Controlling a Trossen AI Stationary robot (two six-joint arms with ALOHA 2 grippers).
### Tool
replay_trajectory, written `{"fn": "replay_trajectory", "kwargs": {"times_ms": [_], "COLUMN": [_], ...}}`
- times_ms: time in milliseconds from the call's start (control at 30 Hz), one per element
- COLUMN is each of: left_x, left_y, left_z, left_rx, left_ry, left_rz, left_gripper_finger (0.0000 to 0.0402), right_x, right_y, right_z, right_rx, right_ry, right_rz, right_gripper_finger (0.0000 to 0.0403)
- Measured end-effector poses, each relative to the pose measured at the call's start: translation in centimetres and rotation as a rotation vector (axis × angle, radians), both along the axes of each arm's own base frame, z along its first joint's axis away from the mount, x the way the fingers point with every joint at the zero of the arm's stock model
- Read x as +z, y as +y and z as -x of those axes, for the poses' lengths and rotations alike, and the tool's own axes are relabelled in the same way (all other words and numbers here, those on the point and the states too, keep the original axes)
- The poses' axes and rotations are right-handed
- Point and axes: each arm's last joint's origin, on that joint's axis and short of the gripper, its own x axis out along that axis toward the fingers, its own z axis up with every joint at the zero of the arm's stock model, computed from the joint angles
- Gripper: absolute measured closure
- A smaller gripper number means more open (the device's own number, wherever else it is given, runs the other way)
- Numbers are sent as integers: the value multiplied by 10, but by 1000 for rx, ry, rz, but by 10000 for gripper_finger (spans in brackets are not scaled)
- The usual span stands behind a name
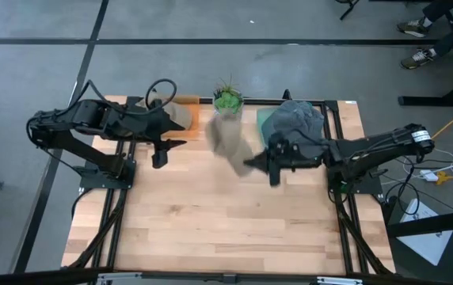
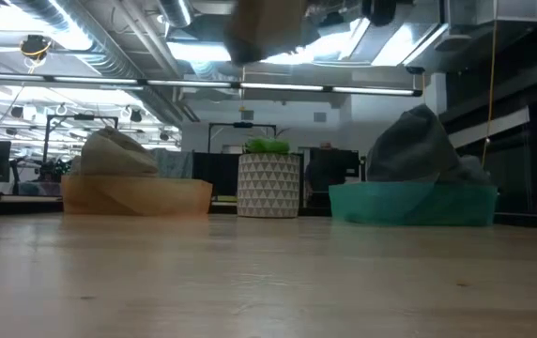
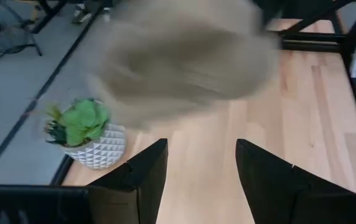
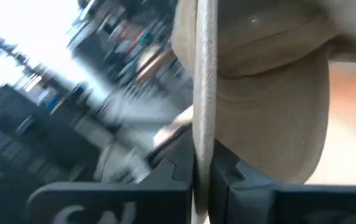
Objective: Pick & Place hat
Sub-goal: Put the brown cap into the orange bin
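A: What's the surface?
B: Light wooden slat table [image 1: 226,214] w/ black metal frame rails along both sides; front and mid area bare wood.
A: What sits on it?
B: All along the far edge. Orange shallow tray [image 2: 137,197] at the left w/ a tan hat inside, white geometric-patterned pot w/ green plant [image 1: 227,100] in the middle, teal shallow tray [image 2: 409,203] at the right w/ a grey fabric heap in it. Pot stands between the trays, apart from both.
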Motion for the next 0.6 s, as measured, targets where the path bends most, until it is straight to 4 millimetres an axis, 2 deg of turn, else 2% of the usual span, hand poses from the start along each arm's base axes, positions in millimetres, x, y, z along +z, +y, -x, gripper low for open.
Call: {"fn": "replay_trajectory", "kwargs": {"times_ms": [67, 133, 333, 600], "left_x": [0, 0, -1, 5], "left_y": [-1, -2, -2, -3], "left_z": [0, -1, -5, -11], "left_rx": [-24, -46, -47, -68], "left_ry": [0, 1, -4, -72], "left_rz": [17, 32, 30, 22], "left_gripper_finger": [217, 217, 217, 217], "right_x": [1, 1, 4, 15], "right_y": [-5, -7, -2, -6], "right_z": [0, -1, -3, -2], "right_rx": [-74, -75, 230, 289], "right_ry": [-13, -10, -64, -181], "right_rz": [5, 0, 115, 212], "right_gripper_finger": [390, 390, 390, 390]}}
